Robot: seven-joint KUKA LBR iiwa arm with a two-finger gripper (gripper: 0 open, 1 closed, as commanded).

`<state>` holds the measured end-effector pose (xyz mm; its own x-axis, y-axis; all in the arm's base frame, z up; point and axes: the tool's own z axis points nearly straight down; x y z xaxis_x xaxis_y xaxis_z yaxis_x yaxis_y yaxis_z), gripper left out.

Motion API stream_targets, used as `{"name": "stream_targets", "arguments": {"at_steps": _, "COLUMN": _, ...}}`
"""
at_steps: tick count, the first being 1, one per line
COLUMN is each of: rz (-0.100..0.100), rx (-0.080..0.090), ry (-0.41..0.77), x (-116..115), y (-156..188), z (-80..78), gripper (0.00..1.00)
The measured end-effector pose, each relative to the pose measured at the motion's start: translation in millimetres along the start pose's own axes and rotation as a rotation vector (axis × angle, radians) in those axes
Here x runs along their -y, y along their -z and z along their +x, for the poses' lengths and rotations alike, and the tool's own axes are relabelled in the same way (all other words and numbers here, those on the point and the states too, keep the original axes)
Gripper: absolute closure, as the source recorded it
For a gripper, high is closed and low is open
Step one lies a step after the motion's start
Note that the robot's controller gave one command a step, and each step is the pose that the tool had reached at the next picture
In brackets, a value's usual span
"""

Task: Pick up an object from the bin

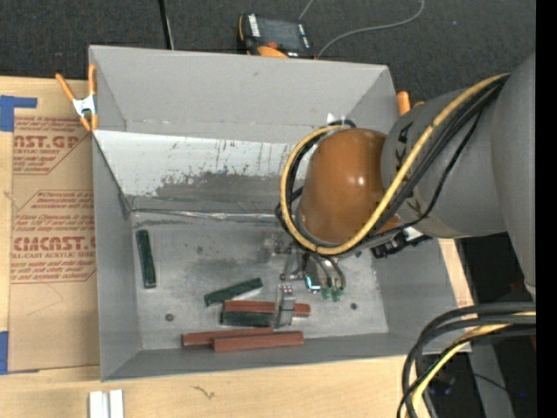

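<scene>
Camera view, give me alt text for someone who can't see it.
The arm's gripper is down near the front of the grey bin, over a small cluster of dark green and reddish-brown bars. Another green bar lies alone at left.

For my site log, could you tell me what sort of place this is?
Probably a robotics lab's bin-picking test cell: a grey metal bin holding loose green and brown sticks, and a cabled robot arm reaching into it.

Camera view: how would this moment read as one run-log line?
gripper low over stick cluster near bin front | nearest: dark green stick, red-brown stick | apart: lone green stick at left
</scene>
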<state>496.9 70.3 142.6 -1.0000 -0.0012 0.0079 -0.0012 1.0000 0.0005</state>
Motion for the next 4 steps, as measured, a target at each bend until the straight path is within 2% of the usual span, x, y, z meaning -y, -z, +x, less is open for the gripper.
{"name": "stream_targets", "arguments": {"at_steps": 1, "rz": 0.0, "rx": 0.003, "ry": -0.011, "x": -53.4, "y": -74.7, "z": 7.0, "gripper": 0.0}}
{"name": "stream_targets", "arguments": {"at_steps": 2, "rz": -0.004, "rx": 0.026, "ry": -0.017, "x": -51.8, "y": -69.8, "z": 0.9, "gripper": 1.0}}
{"name": "stream_targets", "arguments": {"at_steps": 3, "rz": -0.004, "rx": 0.028, "ry": -0.018, "x": -51.4, "y": -70.1, "z": 0.5, "gripper": 0.0}}
{"name": "stream_targets", "arguments": {"at_steps": 4, "rz": -0.003, "rx": 0.018, "ry": -0.017, "x": -51.4, "y": -69.9, "z": 1.8, "gripper": 1.0}}
